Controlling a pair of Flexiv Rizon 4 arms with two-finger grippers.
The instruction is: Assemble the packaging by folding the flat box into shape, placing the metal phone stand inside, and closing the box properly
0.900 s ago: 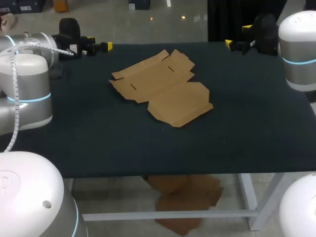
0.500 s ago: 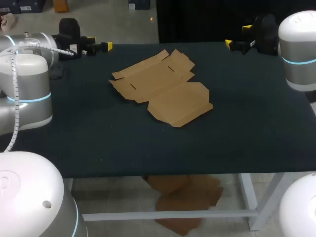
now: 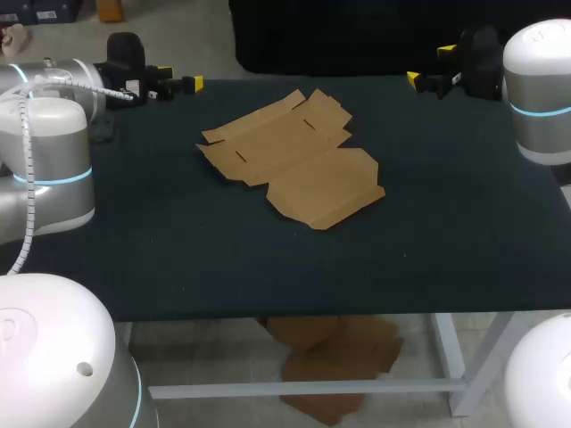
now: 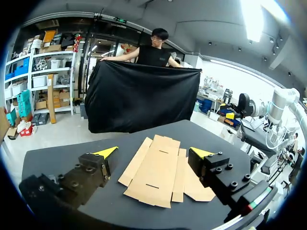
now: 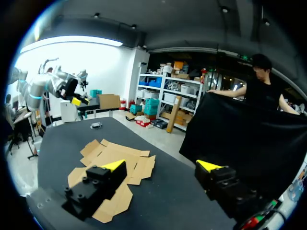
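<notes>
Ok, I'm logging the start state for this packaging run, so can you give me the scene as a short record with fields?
box: flat box, unfolded, lying near the middle of the table
phone stand: not seen in any view
left tool: open, empty, at the table's far left, apart from the flat box
right tool: open, empty, at the table's far right, apart from the flat box
progress: no fold made yet

flat box (image 3: pixel 294 160) | brown cardboard | unfolded, lying flat | table centre
</notes>
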